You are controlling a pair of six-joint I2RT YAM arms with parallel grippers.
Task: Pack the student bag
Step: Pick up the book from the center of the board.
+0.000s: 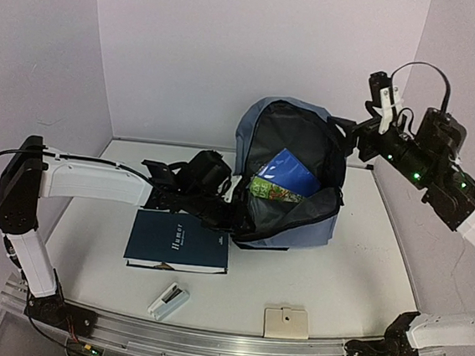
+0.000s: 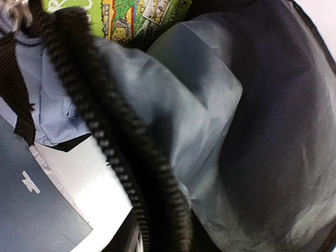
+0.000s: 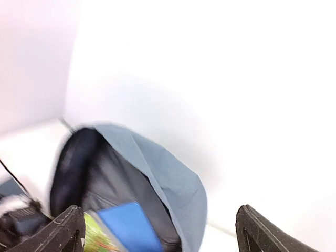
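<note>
The student bag (image 1: 288,225), a slate-blue backpack, stands open in the middle of the table. A blue book (image 1: 290,170) and a green picture book (image 1: 274,190) sit inside against its black lining. My left gripper (image 1: 230,215) is at the bag's left rim. In the left wrist view the black zipper edge (image 2: 152,178) runs down between the jaws, and how wide they stand is hidden. My right gripper (image 1: 349,131) hangs open just off the bag's top right edge. Its two fingertips (image 3: 68,231) stand far apart with nothing between them.
A dark blue book titled Humor (image 1: 179,241) lies on the table left of the bag, under my left arm. A small white object (image 1: 168,300) and a beige block (image 1: 286,321) lie near the front edge. Walls close in at the back and sides.
</note>
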